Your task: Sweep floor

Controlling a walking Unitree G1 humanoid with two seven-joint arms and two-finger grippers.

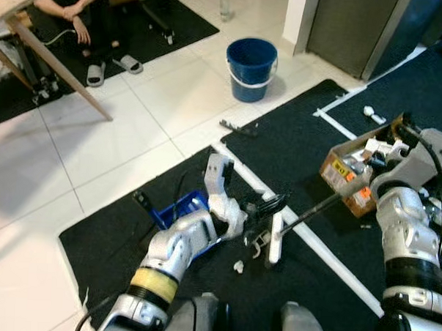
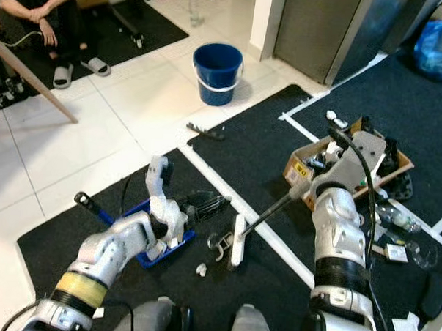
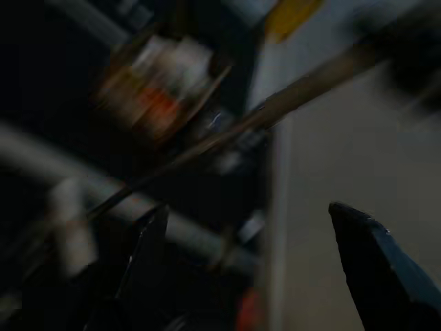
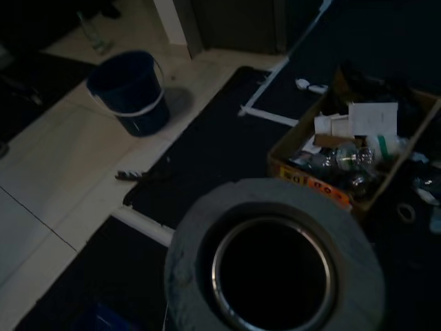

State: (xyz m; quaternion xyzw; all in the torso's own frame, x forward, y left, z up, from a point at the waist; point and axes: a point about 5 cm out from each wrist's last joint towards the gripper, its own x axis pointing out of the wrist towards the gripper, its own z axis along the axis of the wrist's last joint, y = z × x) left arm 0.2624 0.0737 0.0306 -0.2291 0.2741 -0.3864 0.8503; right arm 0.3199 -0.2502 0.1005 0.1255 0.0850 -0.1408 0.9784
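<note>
A broom with a white head (image 1: 275, 241) rests on the black mat (image 1: 295, 147), its thin handle (image 1: 318, 208) slanting up to my right gripper (image 2: 306, 187). That gripper is shut on the handle; the handle's hollow grey end (image 4: 272, 265) sits right before the wrist camera. A blue dustpan (image 1: 181, 211) with a black handle (image 1: 140, 200) lies under my left forearm. My left gripper (image 1: 267, 208) hovers just left of the broom head, open, with nothing between its fingers (image 3: 148, 255). A small white scrap (image 1: 238, 267) lies on the mat close by.
A blue bucket (image 1: 251, 68) stands on the white tiles ahead. A cardboard box (image 1: 349, 175) of clutter sits by my right arm. A black tool (image 1: 237, 127) lies at the mat's edge. A seated person (image 1: 77, 16) and a wooden table leg (image 1: 57, 63) are far left.
</note>
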